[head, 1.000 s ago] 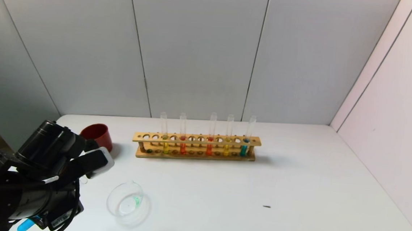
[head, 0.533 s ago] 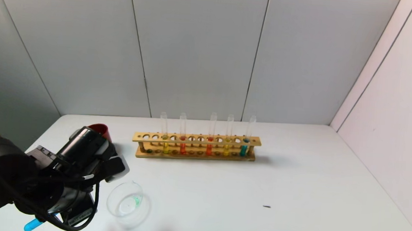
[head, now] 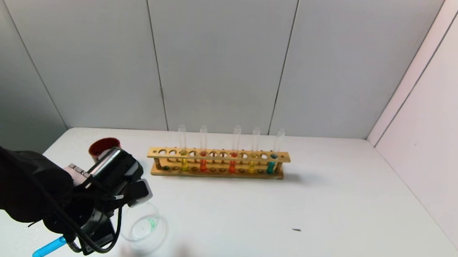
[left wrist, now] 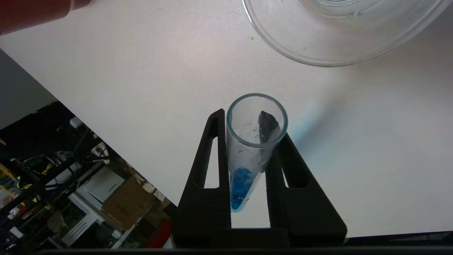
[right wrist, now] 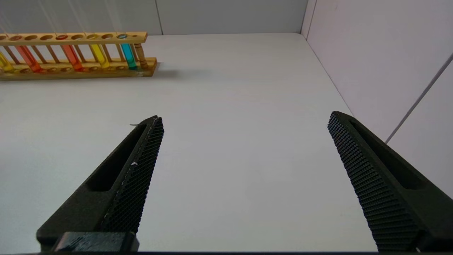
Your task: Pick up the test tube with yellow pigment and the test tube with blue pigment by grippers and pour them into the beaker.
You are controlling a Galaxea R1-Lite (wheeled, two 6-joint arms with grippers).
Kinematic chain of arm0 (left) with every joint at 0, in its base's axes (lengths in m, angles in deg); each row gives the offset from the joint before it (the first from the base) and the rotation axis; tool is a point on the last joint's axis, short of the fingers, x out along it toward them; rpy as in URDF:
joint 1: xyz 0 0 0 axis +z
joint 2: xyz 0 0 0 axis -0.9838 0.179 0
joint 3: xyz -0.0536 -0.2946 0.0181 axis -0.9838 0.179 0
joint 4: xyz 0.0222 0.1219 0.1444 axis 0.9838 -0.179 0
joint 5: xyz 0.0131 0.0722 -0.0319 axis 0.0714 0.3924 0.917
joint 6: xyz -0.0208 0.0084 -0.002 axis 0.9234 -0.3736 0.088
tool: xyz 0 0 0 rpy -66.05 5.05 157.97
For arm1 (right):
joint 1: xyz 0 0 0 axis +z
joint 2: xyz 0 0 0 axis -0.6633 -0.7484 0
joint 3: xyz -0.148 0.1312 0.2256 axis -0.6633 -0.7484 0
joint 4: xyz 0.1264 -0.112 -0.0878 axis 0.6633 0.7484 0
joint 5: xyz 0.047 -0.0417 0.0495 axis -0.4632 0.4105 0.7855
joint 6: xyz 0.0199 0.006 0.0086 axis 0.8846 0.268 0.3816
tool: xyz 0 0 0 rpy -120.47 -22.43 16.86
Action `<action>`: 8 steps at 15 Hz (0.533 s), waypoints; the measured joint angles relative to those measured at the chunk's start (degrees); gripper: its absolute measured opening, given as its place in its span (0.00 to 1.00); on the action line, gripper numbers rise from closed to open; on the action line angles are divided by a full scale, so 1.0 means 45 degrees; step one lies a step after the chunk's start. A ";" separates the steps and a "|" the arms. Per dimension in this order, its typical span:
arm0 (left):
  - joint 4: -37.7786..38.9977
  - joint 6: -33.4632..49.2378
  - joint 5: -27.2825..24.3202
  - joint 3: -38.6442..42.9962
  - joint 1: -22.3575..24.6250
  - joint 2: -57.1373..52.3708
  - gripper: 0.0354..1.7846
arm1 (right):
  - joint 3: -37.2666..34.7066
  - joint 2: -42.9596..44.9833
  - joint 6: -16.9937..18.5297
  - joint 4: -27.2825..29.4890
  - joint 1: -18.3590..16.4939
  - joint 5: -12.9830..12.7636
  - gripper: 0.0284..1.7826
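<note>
Holding the test tube with blue pigment [left wrist: 247,156], a clear tube, blue liquid pooled at its round end, open mouth just beside the beaker [head: 141,227]: left pincer [left wrist: 249,141], clamped on the glass near the worktop [head: 327,216] front-left edge. Standing in the wooden rack [head: 218,164]: test tube with yellow pigment [head: 253,156]. Parked with fingers wide over bare worktop: right pincer [right wrist: 244,156].

My head camera looks down over the table [head: 328,200]. The left wrist camera looks closely past its jaws; the right one looks between its jaws to bare worktop, with the rack off to the left [right wrist: 78,53], also in the head view.
</note>
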State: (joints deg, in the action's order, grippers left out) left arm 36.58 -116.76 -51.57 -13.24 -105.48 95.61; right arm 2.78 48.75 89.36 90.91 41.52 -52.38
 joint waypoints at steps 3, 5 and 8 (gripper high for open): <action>-0.0030 -0.0033 0.0005 -0.0222 -0.0062 0.0509 0.17 | 0.0000 0.0000 0.0000 0.0000 0.0000 0.0000 0.95; -0.0146 -0.0149 0.0190 -0.0271 -0.0287 0.0767 0.17 | 0.0000 0.0000 -0.0005 0.0000 0.0000 0.0000 0.95; -0.1184 -0.0306 0.0791 -0.0669 -0.0520 0.1059 0.17 | 0.0000 0.0000 0.0000 0.0000 0.0000 0.0000 0.95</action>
State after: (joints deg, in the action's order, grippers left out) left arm 31.25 -118.14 -48.01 -16.25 -107.82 100.37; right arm 2.78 48.75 89.36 90.91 41.52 -52.38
